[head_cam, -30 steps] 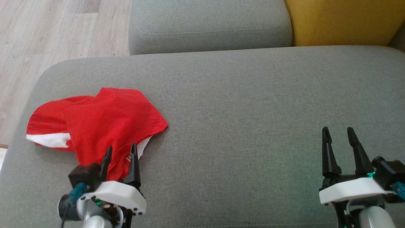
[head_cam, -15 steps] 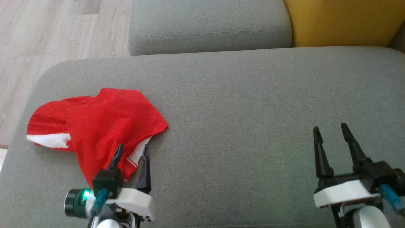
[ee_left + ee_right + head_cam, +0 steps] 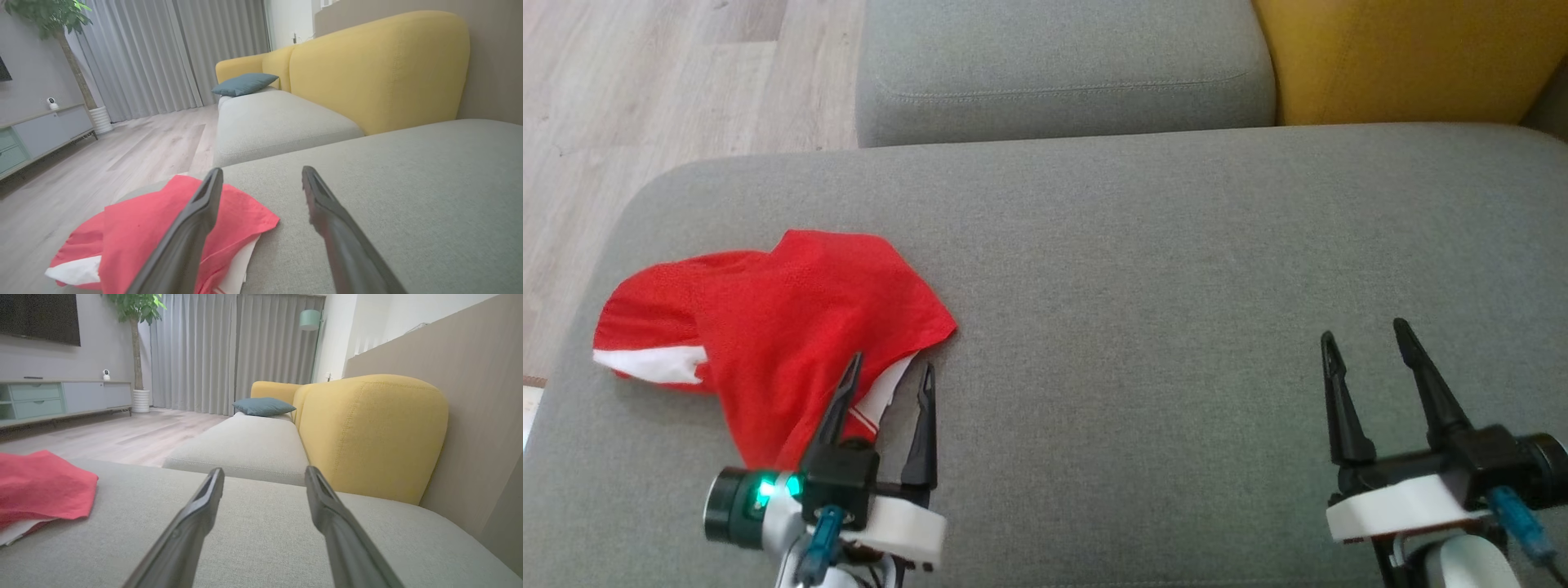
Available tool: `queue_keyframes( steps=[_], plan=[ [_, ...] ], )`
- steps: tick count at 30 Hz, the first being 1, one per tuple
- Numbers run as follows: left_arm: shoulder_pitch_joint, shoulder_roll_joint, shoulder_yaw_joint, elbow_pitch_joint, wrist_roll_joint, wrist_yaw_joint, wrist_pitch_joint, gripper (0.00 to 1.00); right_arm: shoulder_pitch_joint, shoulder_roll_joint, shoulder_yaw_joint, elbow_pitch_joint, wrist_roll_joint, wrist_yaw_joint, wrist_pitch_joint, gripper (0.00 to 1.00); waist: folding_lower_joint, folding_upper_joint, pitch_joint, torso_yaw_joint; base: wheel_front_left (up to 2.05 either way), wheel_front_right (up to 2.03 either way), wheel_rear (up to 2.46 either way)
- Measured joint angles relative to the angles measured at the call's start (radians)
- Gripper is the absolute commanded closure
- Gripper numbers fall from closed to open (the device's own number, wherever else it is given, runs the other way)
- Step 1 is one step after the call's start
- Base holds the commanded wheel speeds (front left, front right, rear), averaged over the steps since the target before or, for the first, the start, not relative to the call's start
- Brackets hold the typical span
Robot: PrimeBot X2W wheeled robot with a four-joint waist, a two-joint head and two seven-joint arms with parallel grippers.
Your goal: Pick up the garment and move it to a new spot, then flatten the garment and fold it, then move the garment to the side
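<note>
Red garment (image 3: 792, 327) on sofa seat (image 3: 1143, 269) — left claw (image 3: 890, 371) spread beside it

The red garment (image 3: 784, 327) with white trim is seen lying crumpled and partly folded on the grey cushion (image 3: 1176, 286), near its left edge.

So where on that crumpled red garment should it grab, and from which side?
Likely the white-trimmed hem at the red garment's near right corner: an exposed layered edge on the grey cushion, not flat cloth. Come in low from the robot's side with the open left gripper, whose fingers frame that hem.
</note>
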Motion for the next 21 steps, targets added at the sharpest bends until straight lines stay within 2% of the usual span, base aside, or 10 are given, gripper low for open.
queue_keyframes(
  steps=[3, 10, 14, 18, 21],
  plan=[
    [0.001, -0.001, 0.002, -0.018, 0.004, 0.008, -0.008, 0.00, 0.000, 0.000, -0.001, 0.006, 0.048, 0.000, -0.008, 0.00, 0.0000, 0.0000, -0.002, 0.001, 0.00, 0.00, 0.00],
    [0.013, -0.006, 0.029, -0.052, 0.062, 0.005, -0.022, 0.00, 0.002, 0.000, 0.001, 0.084, 0.265, 0.000, -0.027, 0.00, 0.0000, 0.0000, -0.010, 0.004, 0.00, 0.00, 0.00],
    [0.036, -0.016, 0.032, -0.029, 0.063, -0.040, -0.026, 0.00, 0.006, 0.000, 0.015, 0.153, 0.330, 0.000, -0.028, 0.00, 0.0000, 0.0000, -0.013, 0.002, 0.00, 0.00, 0.00],
    [0.050, -0.034, 0.033, 0.016, 0.062, -0.082, -0.026, 0.00, 0.006, 0.000, 0.017, 0.186, 0.339, 0.000, -0.028, 0.00, 0.0000, 0.0000, -0.015, -0.001, 0.00, 0.00, 0.00],
    [0.050, -0.044, 0.045, 0.031, 0.062, -0.098, -0.026, 0.00, 0.004, 0.000, 0.013, 0.196, 0.339, 0.000, -0.028, 0.00, 0.0000, 0.0000, -0.017, -0.002, 0.00, 0.00, 0.00]
  ],
)
